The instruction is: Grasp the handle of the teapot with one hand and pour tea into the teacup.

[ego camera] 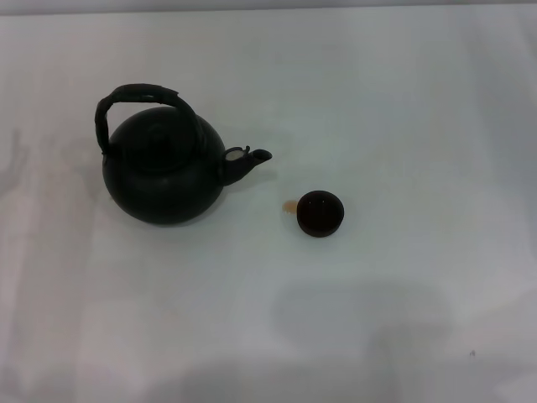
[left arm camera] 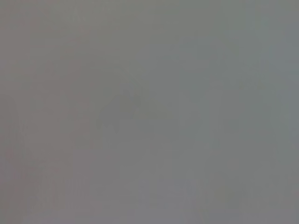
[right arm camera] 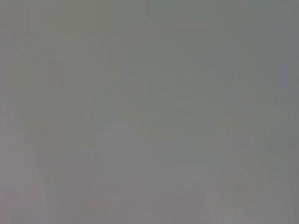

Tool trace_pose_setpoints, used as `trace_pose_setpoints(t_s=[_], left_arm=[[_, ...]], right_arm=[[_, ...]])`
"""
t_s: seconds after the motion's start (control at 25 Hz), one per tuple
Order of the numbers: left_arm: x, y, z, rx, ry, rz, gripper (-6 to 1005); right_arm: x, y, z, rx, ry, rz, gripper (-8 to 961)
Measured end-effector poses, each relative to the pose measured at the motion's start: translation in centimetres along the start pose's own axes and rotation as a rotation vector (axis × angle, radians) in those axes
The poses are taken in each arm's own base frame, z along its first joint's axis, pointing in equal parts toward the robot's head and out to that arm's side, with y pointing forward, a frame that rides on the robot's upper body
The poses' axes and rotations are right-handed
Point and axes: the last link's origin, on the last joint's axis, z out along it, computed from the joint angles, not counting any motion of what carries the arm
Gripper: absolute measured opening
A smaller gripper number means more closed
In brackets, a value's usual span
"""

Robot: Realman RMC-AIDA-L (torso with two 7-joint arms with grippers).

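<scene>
The teapot (ego camera: 164, 172) was seen upright on the white counter (ego camera: 403, 101), toward its left edge, its handle (ego camera: 138, 96) arched over the lid and its spout (ego camera: 250, 159) turned toward the teacup (ego camera: 320, 212). The teacup stood apart near the middle, a small amber spot (ego camera: 290, 206) beside it. Neither hand was shown, so whether they were open or closed could not be told.

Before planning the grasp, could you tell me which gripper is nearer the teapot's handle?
Cannot tell: neither gripper appears in any view. The handle arches over the teapot on the robot's left side.
</scene>
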Motion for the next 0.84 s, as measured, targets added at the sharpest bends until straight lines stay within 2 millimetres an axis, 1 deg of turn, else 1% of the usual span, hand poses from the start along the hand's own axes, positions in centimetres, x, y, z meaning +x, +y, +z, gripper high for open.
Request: trace_pose_setpoints(t_s=[0.08, 0.28, 0.32, 0.36, 0.48, 0.72, 0.84], left_arm=[[-0.1, -0.1, 0.3, 0.012, -0.004, -0.006, 893], [-0.2, -1.2, 1.5, 0.123, -0.007, -0.074, 893], [-0.4, -1.4, 2.1, 0.149, -0.022, -0.083, 893], [-0.4, -1.4, 2.1, 0.149, -0.022, -0.083, 893], [-0.5, -1.3, 3.1, 0.164, -0.027, -0.090, 893], [0.0, -1.2, 4.4, 0.148, -0.008, -0.069, 893], [0.1, -1.1, 4.7, 0.144, -0.005, -0.068, 893]], right_arm=[[-0.1, 0.0, 0.1, -0.007, 0.000, 0.015, 838], [-0.4, 0.2, 0.5, -0.013, -0.002, 0.024, 838], [-0.4, 0.3, 0.6, -0.014, -0.003, 0.024, 838], [-0.5, 0.4, 0.7, -0.016, -0.003, 0.024, 838], [-0.6, 0.5, 0.9, -0.017, -0.002, 0.024, 838], [-0.6, 0.4, 1.1, -0.006, 0.006, 0.028, 838], [-0.5, 0.3, 1.1, 0.001, 0.012, 0.030, 838]])
